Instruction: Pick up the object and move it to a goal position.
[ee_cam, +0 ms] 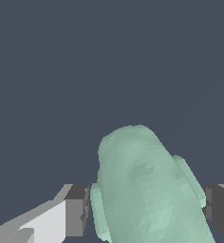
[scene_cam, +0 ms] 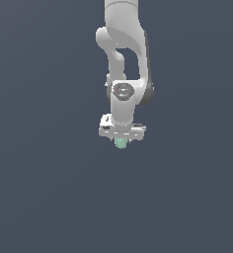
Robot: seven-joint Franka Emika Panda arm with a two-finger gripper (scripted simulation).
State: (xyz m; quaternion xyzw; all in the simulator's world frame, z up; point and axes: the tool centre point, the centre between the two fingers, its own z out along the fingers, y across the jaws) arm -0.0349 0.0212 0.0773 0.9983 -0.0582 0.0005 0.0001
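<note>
Looking down from the wrist, with the green blob sitting right between the two dark fingertips. One tip just beside each side of it, maybe touching, so the claw looks closed on the blob, pinching it. Hard to be sure of the squeeze, since the tips show only at the edges of the wrist view.

Seen from the outside view as a tiny mint bump poking out under the white hand. Held in the middle of the tips, likely so it cannot twist or slip sideways. Arm hanging straight down over it, likely so the claw meets the blob from above and grips both sides the same.

Cannot tell whether the blob is off the floor, since the ground is plain grey with no shadow. No goal mark showing in either view. Probably the grab step, with the carry to the goal not yet done.
</note>
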